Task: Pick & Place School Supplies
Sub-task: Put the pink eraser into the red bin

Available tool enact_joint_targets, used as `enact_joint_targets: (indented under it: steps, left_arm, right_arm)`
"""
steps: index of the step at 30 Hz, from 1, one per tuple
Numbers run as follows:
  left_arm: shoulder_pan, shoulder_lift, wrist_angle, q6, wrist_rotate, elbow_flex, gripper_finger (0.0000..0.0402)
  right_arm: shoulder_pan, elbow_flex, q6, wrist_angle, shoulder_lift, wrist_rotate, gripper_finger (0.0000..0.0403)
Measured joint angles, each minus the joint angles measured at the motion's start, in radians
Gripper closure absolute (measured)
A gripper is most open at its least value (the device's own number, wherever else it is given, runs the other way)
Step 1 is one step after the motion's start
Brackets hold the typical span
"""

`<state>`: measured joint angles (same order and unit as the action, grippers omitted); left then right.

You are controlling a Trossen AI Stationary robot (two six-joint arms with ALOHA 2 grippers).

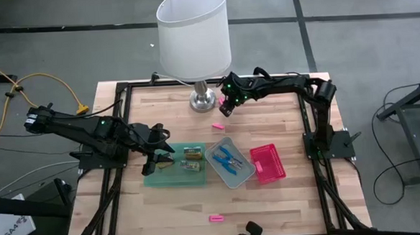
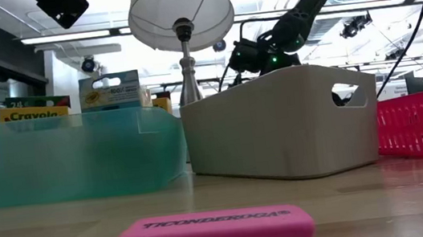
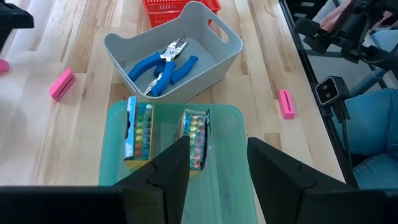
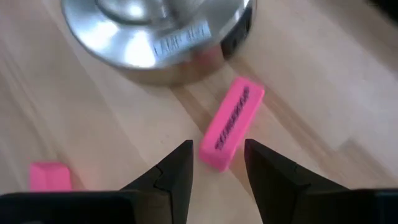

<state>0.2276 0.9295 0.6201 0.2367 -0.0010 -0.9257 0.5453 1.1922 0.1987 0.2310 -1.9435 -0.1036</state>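
Observation:
My left gripper (image 3: 214, 168) hangs open over the green tray (image 1: 171, 177), touching nothing. Two yellow-green crayon packs (image 3: 140, 130) (image 3: 198, 137) lie in the tray just ahead of its fingertips. Two blue-handled pliers (image 3: 158, 68) lie in the grey tray (image 1: 229, 162). My right gripper (image 4: 217, 165) is open above a pink eraser (image 4: 231, 124) that lies flat on the table by the lamp base (image 4: 155, 31); its fingers stand apart from the eraser. Other pink erasers lie on the table (image 1: 218, 126) (image 1: 215, 218) (image 2: 210, 236).
The white-shaded lamp (image 1: 193, 35) stands at the far middle of the table, close to my right gripper. A pink basket (image 1: 268, 163) sits right of the grey tray. The three trays crowd the middle; bare wood lies toward the near edge (image 1: 272, 208).

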Motion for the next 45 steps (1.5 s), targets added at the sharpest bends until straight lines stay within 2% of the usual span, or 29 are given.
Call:
enact_joint_targets:
  steps: [35,45]
  left_arm:
    - [0.0,0.0,0.0,0.002,0.0,0.0,0.0245]
    - [0.0,0.0,0.0,0.004,0.0,0.0,0.0245]
  right_arm:
    - [0.01,0.0,0.019,-0.026,-0.012,0.0,0.0266]
    - [0.005,0.0,-0.041,-0.019,-0.012,-0.034,0.0266]
